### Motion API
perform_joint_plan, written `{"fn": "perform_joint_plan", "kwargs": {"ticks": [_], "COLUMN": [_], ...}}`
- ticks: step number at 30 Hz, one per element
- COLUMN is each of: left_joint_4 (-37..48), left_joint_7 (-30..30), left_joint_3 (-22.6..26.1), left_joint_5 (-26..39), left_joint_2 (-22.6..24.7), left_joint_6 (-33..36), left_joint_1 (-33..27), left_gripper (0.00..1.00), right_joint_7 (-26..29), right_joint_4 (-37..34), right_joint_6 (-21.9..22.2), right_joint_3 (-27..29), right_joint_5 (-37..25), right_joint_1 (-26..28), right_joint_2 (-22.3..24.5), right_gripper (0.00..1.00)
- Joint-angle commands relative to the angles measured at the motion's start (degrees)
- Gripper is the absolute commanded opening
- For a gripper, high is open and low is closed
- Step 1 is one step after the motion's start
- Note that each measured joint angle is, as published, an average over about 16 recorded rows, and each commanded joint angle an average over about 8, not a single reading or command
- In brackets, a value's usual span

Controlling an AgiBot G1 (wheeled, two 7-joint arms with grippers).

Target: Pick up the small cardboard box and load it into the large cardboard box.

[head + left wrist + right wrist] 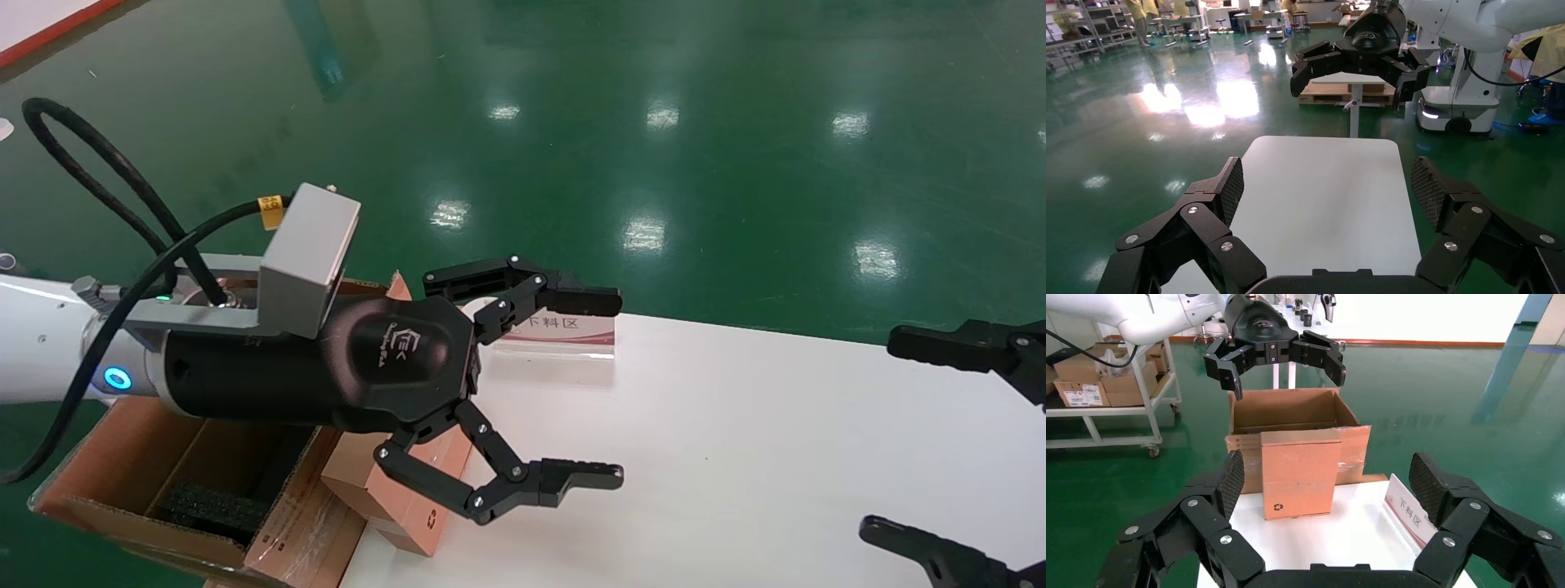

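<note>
Head view: the left tool [543, 388] is held above the bench [735, 457] with its fingers spread wide and nothing between them, raised over the small cardboard box [409, 490]. That carton rests at the bench's left edge, its recycling mark facing the middle of the bench, and it leans against or stands just beside the large cardboard box [163, 490]; which of the two cannot be told. The large cardboard box is set off the bench edge with its flaps up and black foam [212, 502] seen inside, so that the carton need only be carried a short way across. Loading is judged not yet begun, since nothing is gripped. The right tool [956, 441] is parked at the bench's right side, also spread and empty. A small sign [556, 331] stands at the far edge, apart from both boxes.
</note>
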Motion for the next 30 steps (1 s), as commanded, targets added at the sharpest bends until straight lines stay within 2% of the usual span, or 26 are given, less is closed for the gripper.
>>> {"fn": "perform_joint_plan", "kwargs": {"ticks": [1,12,17,23,30], "left_joint_4": [0.0,-0.01,-0.91,-2.78,-3.0], "left_joint_7": [0.0,0.0,-1.45,-8.09,-20.14], "left_joint_3": [0.0,0.02,1.17,5.83,13.89], "left_joint_5": [0.0,0.09,3.17,13.7,31.63], "left_joint_2": [0.0,-0.06,-0.86,-1.83,-0.77], "left_joint_6": [0.0,0.01,-0.53,-1.2,1.88], "left_joint_1": [0.0,-0.02,-1.2,-6.53,-17.43], "left_gripper": [1.0,1.0,1.0,1.0,1.0], "right_joint_7": [0.0,0.0,-0.01,-0.03,-0.05], "right_joint_4": [0.0,0.0,-0.03,-0.05,-0.06], "right_joint_6": [0.0,0.0,-0.01,-0.01,-0.01], "right_joint_3": [0.0,0.0,-0.02,-0.05,-0.08], "right_joint_5": [0.0,0.0,0.0,0.02,0.04], "right_joint_1": [0.0,0.0,0.01,0.03,0.04], "right_joint_2": [0.0,0.0,0.0,0.0,0.01], "right_gripper": [1.0,1.0,1.0,1.0,1.0]}}
